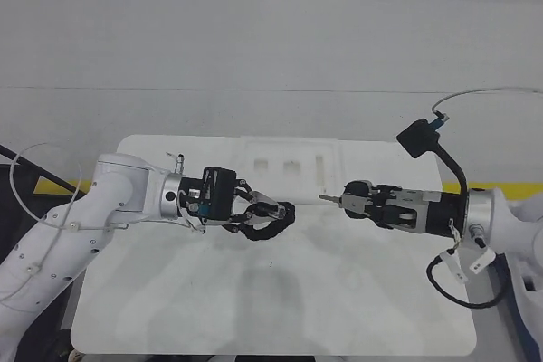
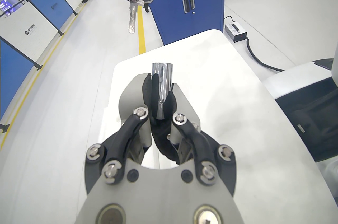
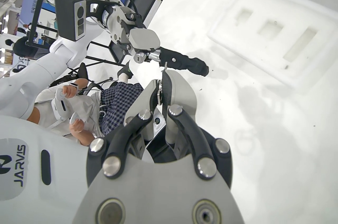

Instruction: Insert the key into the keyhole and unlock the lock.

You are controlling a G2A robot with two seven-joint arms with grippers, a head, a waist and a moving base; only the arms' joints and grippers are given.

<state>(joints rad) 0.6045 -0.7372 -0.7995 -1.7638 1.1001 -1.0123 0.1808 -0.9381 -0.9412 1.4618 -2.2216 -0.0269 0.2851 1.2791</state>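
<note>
Both clamp tight: left gripper [image 1: 258, 215] on the lock [image 2: 162, 77], right gripper [image 1: 348, 198] on the key [image 2: 132, 17], apart above the table [image 1: 344, 299]; a misaligned key may jab beside the keyhole [image 3: 138, 58] and slip.

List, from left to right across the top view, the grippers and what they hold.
left gripper → lock → key → right gripper

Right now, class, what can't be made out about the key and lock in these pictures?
Teeth of the key: top view, too small.
Its blade: right wrist view, right claw pads mostly hide it.
The keyhole: left wrist view, the lock barrel's end faces away.
</note>
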